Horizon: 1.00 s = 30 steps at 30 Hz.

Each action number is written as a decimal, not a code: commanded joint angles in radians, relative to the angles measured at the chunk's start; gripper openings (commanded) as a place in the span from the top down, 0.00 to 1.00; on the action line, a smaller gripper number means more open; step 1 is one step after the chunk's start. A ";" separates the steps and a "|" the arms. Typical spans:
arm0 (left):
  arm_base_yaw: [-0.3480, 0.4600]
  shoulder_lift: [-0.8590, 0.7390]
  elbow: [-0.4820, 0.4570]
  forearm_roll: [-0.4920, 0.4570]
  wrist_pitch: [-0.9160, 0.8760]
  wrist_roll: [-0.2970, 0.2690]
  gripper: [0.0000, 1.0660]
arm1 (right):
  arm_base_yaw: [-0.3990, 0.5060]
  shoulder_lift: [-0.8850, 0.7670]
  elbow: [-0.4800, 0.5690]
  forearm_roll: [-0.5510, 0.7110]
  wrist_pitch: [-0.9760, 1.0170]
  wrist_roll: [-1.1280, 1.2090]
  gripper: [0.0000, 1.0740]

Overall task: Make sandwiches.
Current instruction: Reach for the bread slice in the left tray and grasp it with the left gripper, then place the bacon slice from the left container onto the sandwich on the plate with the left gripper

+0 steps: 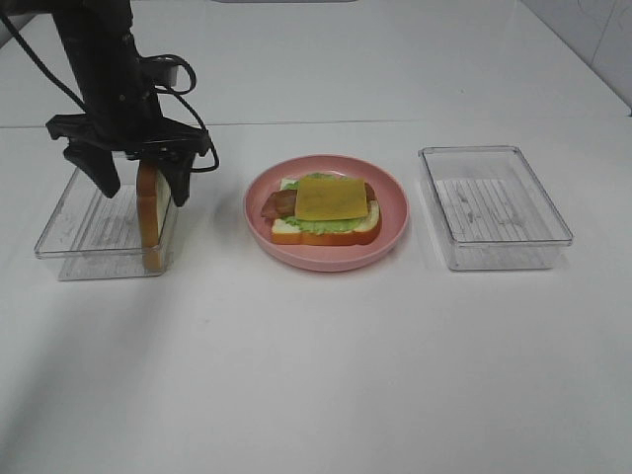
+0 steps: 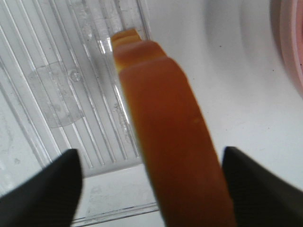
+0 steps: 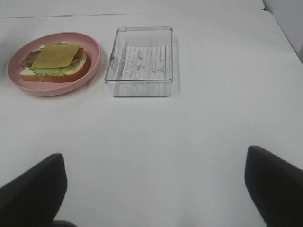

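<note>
left gripper (image 1: pixel 140 180): open astride bread slice (image 1: pixel 149 212), contact unclear | slice: upright on edge, long axis vertical

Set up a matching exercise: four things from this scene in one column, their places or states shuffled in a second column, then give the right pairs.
Things:
1. upright bread slice
2. cheese slice
3. right tray
4. right gripper

States:
A. empty, right of the pink plate
B. open, over bare table
C. standing on edge in the left tray, between the left gripper's fingers
D. top layer of the open sandwich

Pairs: 1-C, 2-D, 3-A, 4-B
</note>
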 commanded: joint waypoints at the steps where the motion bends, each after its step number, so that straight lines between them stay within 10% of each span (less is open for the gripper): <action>1: -0.003 0.000 0.005 0.047 0.056 -0.025 1.00 | -0.003 -0.022 0.002 0.001 -0.004 -0.007 0.08; 17: -0.003 -0.083 0.005 0.055 0.058 -0.044 1.00 | -0.003 -0.022 0.002 0.001 -0.004 -0.007 0.08; 25: -0.006 -0.298 0.005 -0.092 -0.069 0.001 1.00 | -0.003 -0.022 0.002 0.001 -0.004 -0.007 0.08; 30: -0.006 -0.254 0.005 -0.407 -0.197 0.130 1.00 | -0.003 -0.022 0.002 0.001 -0.004 -0.007 0.08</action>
